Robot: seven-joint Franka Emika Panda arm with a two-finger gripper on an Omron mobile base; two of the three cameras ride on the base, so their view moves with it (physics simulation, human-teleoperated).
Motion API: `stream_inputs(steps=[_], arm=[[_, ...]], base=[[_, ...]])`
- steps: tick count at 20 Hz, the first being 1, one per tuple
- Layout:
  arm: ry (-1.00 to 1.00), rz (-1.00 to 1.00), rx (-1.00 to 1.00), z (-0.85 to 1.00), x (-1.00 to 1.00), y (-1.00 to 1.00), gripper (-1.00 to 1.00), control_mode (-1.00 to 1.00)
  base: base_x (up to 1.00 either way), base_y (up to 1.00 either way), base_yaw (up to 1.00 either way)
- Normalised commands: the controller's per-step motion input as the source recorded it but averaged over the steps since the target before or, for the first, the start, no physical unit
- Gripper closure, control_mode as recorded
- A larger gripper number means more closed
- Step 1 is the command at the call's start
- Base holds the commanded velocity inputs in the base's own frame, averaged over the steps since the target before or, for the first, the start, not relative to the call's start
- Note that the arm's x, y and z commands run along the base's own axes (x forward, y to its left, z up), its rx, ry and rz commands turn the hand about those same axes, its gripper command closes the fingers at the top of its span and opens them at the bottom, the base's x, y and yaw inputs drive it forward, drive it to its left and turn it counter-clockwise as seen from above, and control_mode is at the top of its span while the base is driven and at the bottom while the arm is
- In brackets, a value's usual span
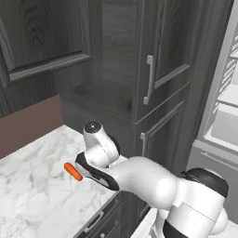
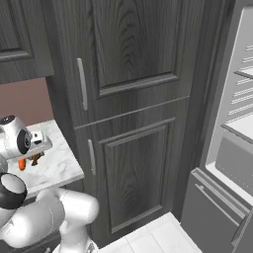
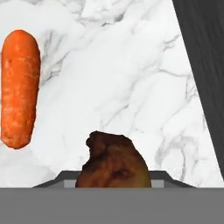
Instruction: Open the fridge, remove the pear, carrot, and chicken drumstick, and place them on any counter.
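Note:
My gripper (image 2: pixel 35 154) hangs low over the counter (image 1: pixel 32 186), shut on the chicken drumstick (image 3: pixel 114 164), a dark-brown lump at the bottom middle of the hand view. It shows as a small brown bit (image 2: pixel 36 158) under the hand in the right base view. The carrot (image 1: pixel 73 171) lies flat on the marble just left of the hand; the hand view has it (image 3: pixel 19 87) at upper left, apart from the drumstick. At the right the fridge (image 1: pixel 223 107) stands open with white shelves showing. The pear is out of view.
A tall dark wood cabinet (image 2: pixel 133 99) with silver bar handles stands between counter and fridge, close to the hand's right (image 3: pixel 205 65). Upper cabinets (image 1: pixel 37 42) and a brown backsplash (image 1: pixel 28 123) bound the counter behind. Drawers (image 1: pixel 93 222) sit under its front edge.

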Motion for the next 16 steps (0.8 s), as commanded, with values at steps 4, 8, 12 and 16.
stream_inputs(steps=[4, 8, 12, 16], arm=[[0.16, -0.07, -0.03, -0.49, 0.62, 0.45, 1.0, -1.0], [0.12, -0.07, -0.01, -0.41, 0.64, 0.2, 1.0, -1.0], [0.01, -0.06, -0.03, -0.41, 0.36, 0.1, -1.0, -1.0], [0.0, -0.04, -0.04, -0.26, 0.18, 0.01, -1.0, -1.0]], base=[[0.0, 0.0, 0.0], [0.0, 0.0, 0.0], [0.0, 0.0, 0.0], [0.0, 0.0, 0.0]])
